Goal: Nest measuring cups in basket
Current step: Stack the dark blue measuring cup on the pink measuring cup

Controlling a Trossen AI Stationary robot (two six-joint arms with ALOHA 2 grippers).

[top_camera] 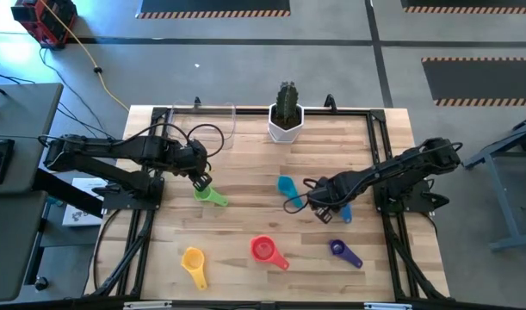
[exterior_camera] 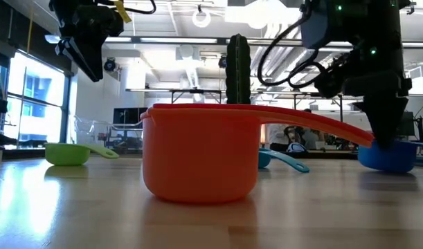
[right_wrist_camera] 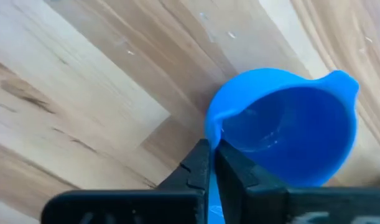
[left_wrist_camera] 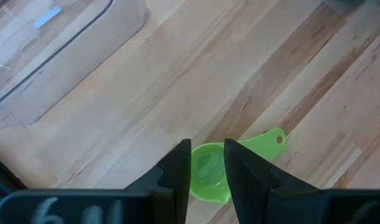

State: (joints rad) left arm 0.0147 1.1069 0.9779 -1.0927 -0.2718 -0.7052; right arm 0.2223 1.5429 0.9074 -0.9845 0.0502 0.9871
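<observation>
Blue plastic fills the right wrist view: the blue cup (right_wrist_camera: 289, 124) sits on the table (top_camera: 245, 224), its rim clamped between the right end effector (right_wrist_camera: 212, 163) fingers. At nine o'clock from it, well apart, the left end effector (left_wrist_camera: 207, 168) hovers with fingers apart above the green cup (left_wrist_camera: 211, 177). No writing is readable. The clear basket (top_camera: 213, 116) stands at the table's far edge.

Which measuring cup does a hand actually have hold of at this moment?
The blue cup: the right hand is pinched on its rim. The left hand only hovers open above the green cup; the rest lie untouched.
</observation>
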